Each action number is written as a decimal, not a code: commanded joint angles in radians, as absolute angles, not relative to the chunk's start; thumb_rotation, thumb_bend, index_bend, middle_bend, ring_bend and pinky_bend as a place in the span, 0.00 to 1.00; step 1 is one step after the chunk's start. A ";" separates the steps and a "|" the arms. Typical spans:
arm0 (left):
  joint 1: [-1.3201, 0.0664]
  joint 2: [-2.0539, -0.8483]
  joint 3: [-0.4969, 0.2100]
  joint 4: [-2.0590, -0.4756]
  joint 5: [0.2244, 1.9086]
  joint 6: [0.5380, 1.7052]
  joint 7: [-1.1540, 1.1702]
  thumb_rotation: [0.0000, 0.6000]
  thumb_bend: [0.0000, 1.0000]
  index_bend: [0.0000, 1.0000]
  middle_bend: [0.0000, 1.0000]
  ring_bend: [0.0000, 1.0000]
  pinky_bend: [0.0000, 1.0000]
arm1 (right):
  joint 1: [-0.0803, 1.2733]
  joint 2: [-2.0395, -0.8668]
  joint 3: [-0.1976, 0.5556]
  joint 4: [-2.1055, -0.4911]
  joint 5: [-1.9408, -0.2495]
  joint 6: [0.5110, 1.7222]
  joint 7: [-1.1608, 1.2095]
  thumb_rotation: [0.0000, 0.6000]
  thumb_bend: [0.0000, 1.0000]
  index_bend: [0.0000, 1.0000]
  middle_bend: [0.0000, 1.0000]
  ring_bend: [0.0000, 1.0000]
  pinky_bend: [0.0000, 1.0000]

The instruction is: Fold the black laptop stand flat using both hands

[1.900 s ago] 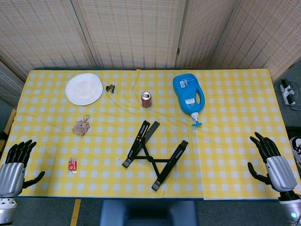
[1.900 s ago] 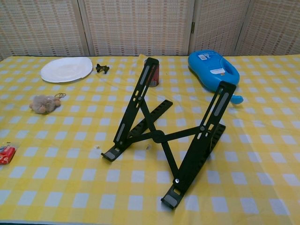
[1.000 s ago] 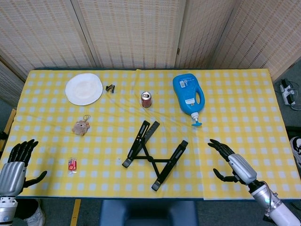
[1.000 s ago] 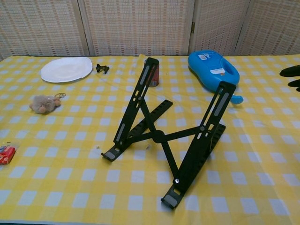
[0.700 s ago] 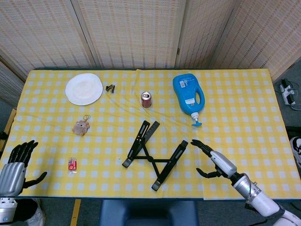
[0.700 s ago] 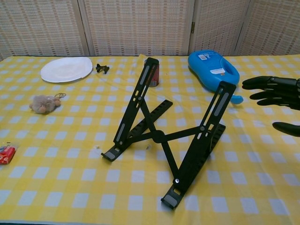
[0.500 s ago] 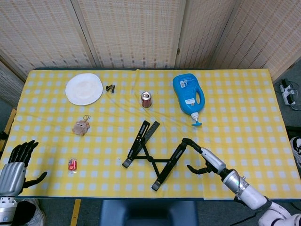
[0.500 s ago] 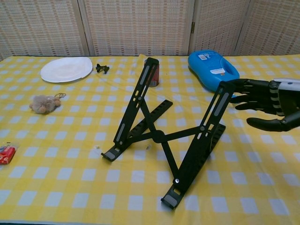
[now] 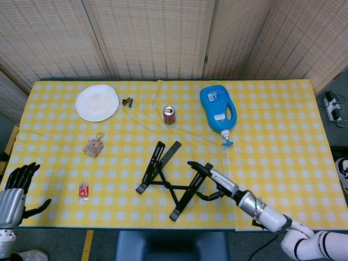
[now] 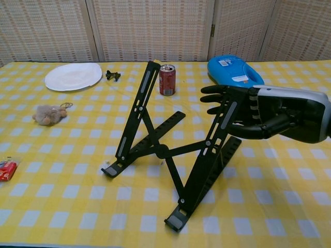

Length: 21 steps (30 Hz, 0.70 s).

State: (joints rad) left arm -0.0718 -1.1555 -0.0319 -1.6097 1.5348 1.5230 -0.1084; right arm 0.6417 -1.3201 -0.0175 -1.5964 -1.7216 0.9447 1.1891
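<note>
Chest view: right hand (image 10: pixel 258 114) grasping raised right arm of black laptop stand (image 10: pixel 170 150)
Stand: upright, unfolded on table (image 10: pixel 289 170)
Left hand (image 9: pixel 15 191): released, fingers spread, well apart

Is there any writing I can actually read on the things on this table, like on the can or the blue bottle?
Nothing here can be read as words.
Blue bottle: white labels with print, too small and blurred to read.
Red can: pale markings on its side, too blurred to read.
Small red packet: no lettering can be made out.
Black laptop stand: no visible writing.
</note>
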 commanded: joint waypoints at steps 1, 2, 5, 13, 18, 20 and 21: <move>-0.088 -1.150 -0.037 -1.599 1.543 1.506 -0.145 1.00 0.24 0.12 0.09 0.01 0.00 | 0.685 -1.296 -0.097 -1.578 -1.871 1.074 1.435 1.00 0.44 0.00 0.00 0.01 0.00; -0.096 -1.148 -0.038 -1.594 1.547 1.497 -0.166 1.00 0.24 0.12 0.09 0.01 0.00 | 0.691 -1.293 -0.109 -1.573 -1.891 1.096 1.467 1.00 0.44 0.00 0.00 0.01 0.00; -0.134 -1.140 -0.040 -1.574 1.568 1.450 -0.262 1.00 0.24 0.13 0.09 0.01 0.00 | 0.712 -1.284 -0.142 -1.567 -1.946 1.154 1.530 1.00 0.45 0.00 0.00 0.02 0.00; -0.315 -1.117 -0.041 -1.501 1.637 1.233 -0.592 1.00 0.24 0.11 0.09 0.02 0.00 | 0.750 -1.274 -0.199 -1.599 -1.999 1.209 1.534 1.00 0.45 0.00 0.00 0.01 0.00; -0.450 -1.139 -0.020 -1.446 1.718 1.107 -0.779 1.00 0.24 0.09 0.09 0.03 0.00 | 0.769 -1.273 -0.229 -1.625 -2.006 1.217 1.516 1.00 0.45 0.00 0.00 0.01 0.00; -0.499 -1.162 -0.011 -1.420 1.740 1.070 -0.839 1.00 0.24 0.10 0.09 0.03 0.00 | 0.775 -1.272 -0.239 -1.635 -2.007 1.220 1.507 1.00 0.45 0.00 0.00 0.01 0.00; -0.517 -1.174 -0.009 -1.409 1.747 1.057 -0.860 1.00 0.24 0.10 0.09 0.03 0.00 | 0.777 -1.271 -0.243 -1.639 -2.007 1.222 1.505 1.00 0.45 0.00 0.00 0.01 0.00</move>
